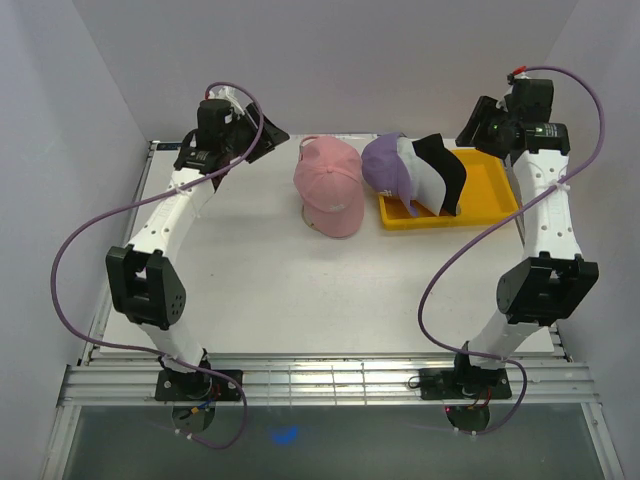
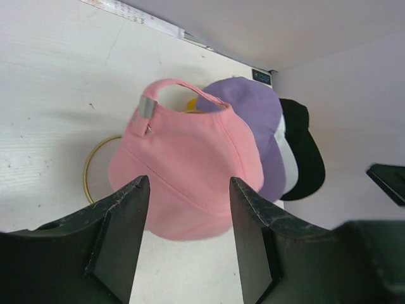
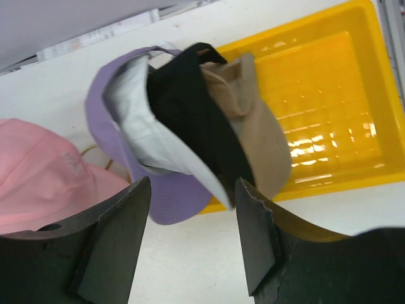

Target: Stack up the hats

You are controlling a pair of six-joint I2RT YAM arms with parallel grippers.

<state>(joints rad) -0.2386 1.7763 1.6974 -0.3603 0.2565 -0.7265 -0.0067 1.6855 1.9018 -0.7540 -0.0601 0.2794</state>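
Observation:
The pink hat (image 1: 330,186) sits at the back middle of the table, its strap end facing my left gripper. Just to its right, the purple hat (image 1: 382,160), the white hat (image 1: 418,176) and the black hat (image 1: 446,168) lean overlapped against each other over the left end of the yellow tray (image 1: 492,190). My left gripper (image 1: 278,135) hangs left of the pink hat (image 2: 190,164), open and empty. My right gripper (image 1: 468,128) hovers at the tray's far right corner, open and empty, looking down on the purple hat (image 3: 171,190), the white hat (image 3: 142,123) and the black hat (image 3: 190,104).
A gold wire ring (image 2: 101,144) shows on the table under the pink hat. A tan hat behind the black hat faces the tray's open floor (image 3: 329,82). White walls stand close behind and beside the table.

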